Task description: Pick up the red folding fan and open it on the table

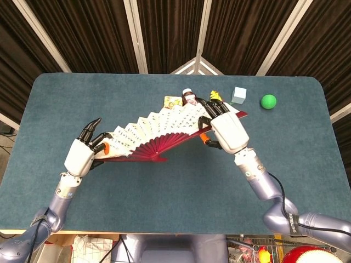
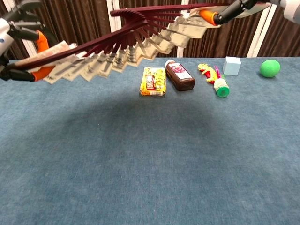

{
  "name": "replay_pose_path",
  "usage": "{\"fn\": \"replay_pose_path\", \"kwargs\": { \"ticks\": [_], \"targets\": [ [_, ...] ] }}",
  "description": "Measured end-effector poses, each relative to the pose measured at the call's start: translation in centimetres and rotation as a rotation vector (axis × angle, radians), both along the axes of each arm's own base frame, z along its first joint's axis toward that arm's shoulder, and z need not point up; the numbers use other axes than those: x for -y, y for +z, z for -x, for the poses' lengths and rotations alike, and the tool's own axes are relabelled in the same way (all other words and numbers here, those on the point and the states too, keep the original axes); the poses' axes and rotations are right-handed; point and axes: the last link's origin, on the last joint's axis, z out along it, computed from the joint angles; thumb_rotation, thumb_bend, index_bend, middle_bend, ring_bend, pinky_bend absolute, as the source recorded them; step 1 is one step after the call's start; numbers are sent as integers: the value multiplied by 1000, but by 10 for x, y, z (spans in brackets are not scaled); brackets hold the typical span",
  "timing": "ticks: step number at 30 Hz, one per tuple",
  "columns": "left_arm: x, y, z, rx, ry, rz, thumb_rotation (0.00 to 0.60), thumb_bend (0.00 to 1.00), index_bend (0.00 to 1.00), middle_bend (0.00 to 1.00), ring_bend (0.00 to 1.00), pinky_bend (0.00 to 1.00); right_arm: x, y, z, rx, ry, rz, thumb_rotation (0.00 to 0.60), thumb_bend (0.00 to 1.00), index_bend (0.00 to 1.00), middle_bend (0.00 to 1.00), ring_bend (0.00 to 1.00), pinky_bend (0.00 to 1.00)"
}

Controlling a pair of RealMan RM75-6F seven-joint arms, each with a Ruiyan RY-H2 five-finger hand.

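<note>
The red folding fan (image 1: 159, 137) is spread wide, with dark red ribs and a cream printed leaf, and it hangs above the table between both hands. My left hand (image 1: 82, 154) pinches its left end rib. My right hand (image 1: 226, 130) grips the right end rib. In the chest view the fan (image 2: 126, 44) arches across the top; my left hand (image 2: 18, 42) shows at the left edge and the fingertips of my right hand (image 2: 225, 11) at the upper right.
At the far side of the blue table (image 1: 175, 186) lie a yellow packet (image 2: 153, 81), a brown bottle (image 2: 180, 76), a yellow-red toy (image 2: 213, 78), a pale blue cube (image 2: 232, 65) and a green ball (image 2: 270, 68).
</note>
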Motion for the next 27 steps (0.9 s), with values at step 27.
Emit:
{"fn": "replay_pose_path", "kwargs": {
  "ticks": [27],
  "targets": [
    [1,12,-24,-155,-68,-285,600,518,717,426,37,152,13,20,54,-519,-220,112,600,213,82,56,9,0]
  ]
}}
